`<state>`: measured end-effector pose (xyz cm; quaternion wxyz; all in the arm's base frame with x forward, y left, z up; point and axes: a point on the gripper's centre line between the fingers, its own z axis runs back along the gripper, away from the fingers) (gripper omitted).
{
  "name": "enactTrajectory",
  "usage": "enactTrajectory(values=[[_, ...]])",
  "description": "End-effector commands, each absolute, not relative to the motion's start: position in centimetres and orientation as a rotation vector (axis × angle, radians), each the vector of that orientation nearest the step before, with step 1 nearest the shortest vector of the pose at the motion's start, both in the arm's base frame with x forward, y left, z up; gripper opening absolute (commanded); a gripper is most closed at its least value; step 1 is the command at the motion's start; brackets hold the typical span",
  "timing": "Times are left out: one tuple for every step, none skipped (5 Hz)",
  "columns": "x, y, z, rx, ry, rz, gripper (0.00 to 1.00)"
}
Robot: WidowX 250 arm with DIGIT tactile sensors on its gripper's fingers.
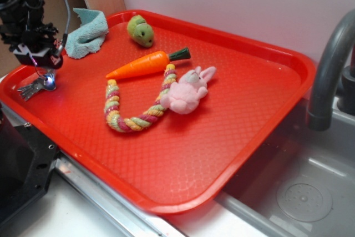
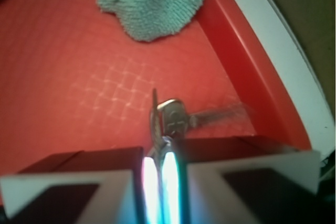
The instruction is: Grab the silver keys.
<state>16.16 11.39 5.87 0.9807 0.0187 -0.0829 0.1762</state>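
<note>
Far left in the exterior frame, the claw (image 1: 39,62) hangs low over the red tray's (image 1: 222,137) left edge, its fingers pressed nearly together on the silver keys (image 1: 37,85). The bunch dangles from the tips, key blades seemingly brushing the tray floor. From the wrist, the ring (image 2: 157,129) sits pinched in the narrow gap, one key (image 2: 210,115) splayed to the right. They look light, stiff and slick, so gripping the ring should hold better than a flat blade; they may swing. Moving right: a teal cloth (image 1: 89,31), green plush (image 1: 141,30), toy carrot (image 1: 144,65), braided rope (image 1: 133,116), pink bunny (image 1: 188,90).
</note>
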Motion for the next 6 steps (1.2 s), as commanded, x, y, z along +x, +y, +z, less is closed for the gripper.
enactTrajectory(values=[[18.0, 8.2, 15.2, 0.069, -0.161, 0.151, 0.00], [18.6, 4.8, 20.1, 0.099, -0.141, 0.010, 0.00], [18.9, 3.0, 24.8, 0.045, -0.137, -0.049, 0.00], [17.9, 3.0, 27.0, -0.017, -0.173, -0.051, 0.00], [17.3, 2.8, 27.5, -0.034, -0.197, -0.044, 0.00], [17.2, 2.6, 27.1, -0.018, -0.179, -0.030, 0.00]])
